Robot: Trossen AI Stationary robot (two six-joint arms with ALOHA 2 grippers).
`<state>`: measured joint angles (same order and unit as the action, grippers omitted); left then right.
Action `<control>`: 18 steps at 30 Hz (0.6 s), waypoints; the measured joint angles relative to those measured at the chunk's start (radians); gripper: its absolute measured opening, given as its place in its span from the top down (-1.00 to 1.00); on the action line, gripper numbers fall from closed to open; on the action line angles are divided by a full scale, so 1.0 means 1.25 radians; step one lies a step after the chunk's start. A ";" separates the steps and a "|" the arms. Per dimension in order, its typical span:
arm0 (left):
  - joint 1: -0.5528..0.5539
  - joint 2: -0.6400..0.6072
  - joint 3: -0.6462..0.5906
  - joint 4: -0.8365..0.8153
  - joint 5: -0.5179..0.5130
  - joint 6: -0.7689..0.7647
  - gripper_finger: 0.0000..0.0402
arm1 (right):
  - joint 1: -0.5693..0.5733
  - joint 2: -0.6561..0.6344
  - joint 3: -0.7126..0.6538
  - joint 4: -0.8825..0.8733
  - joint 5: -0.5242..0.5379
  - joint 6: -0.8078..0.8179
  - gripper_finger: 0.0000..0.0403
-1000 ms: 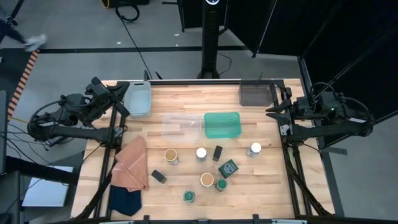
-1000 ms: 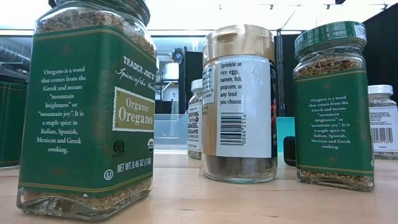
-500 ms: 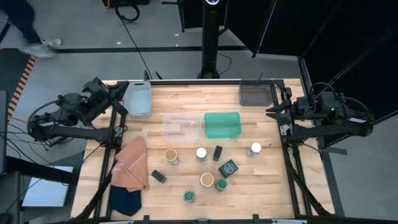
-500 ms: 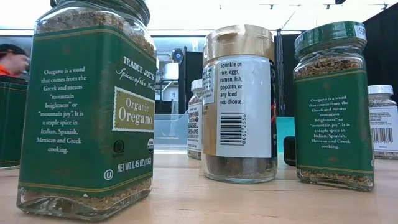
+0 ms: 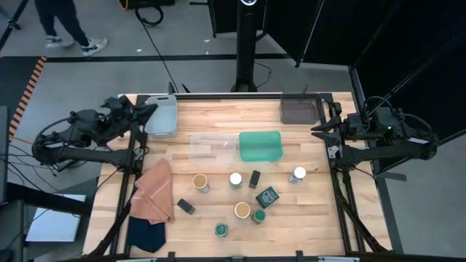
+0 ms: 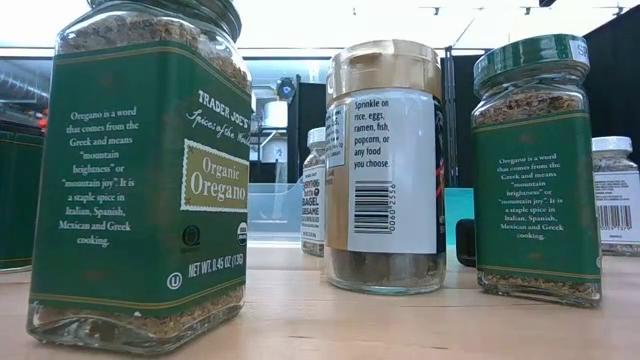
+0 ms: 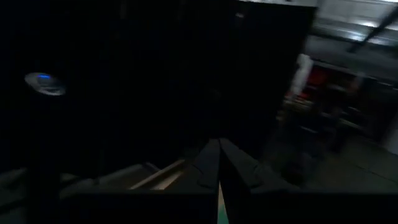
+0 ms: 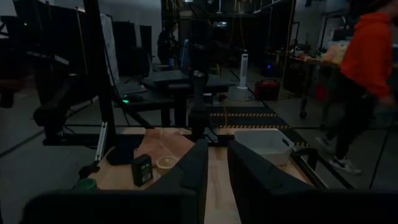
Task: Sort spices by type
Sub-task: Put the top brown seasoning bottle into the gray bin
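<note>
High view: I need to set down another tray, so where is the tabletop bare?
Bare wood lies between the pale tray and the grey tray, and right of the white-lidded jar. Jars crowd below the teal tray.

I see a teal tray (image 5: 260,146) beside a clear tray (image 5: 211,147), a grey bin (image 5: 299,110), and an orange cloth (image 5: 152,191) overlapping a navy cloth (image 5: 145,235).

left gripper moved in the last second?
Yes. The left gripper shifted slightly toward the table's near edge, now over the far left edge of the pale blue tray; jaws shut.
</note>
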<state>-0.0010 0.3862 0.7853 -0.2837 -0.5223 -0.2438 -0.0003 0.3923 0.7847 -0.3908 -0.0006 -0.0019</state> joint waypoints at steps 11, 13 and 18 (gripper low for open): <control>0.000 0.001 0.000 0.052 0.065 0.003 0.94 | 0.000 0.000 0.000 0.026 0.022 0.000 0.65; 0.000 0.000 0.000 0.058 0.066 0.004 0.94 | 0.000 0.000 0.000 0.044 0.023 0.000 0.65; 0.000 0.001 0.000 0.064 0.065 0.003 0.94 | 0.000 0.000 0.000 0.115 0.023 0.000 0.65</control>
<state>-0.0006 0.3870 0.7853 -0.2040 -0.4405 -0.2398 -0.0003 0.3923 0.7847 -0.2472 0.0284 -0.0021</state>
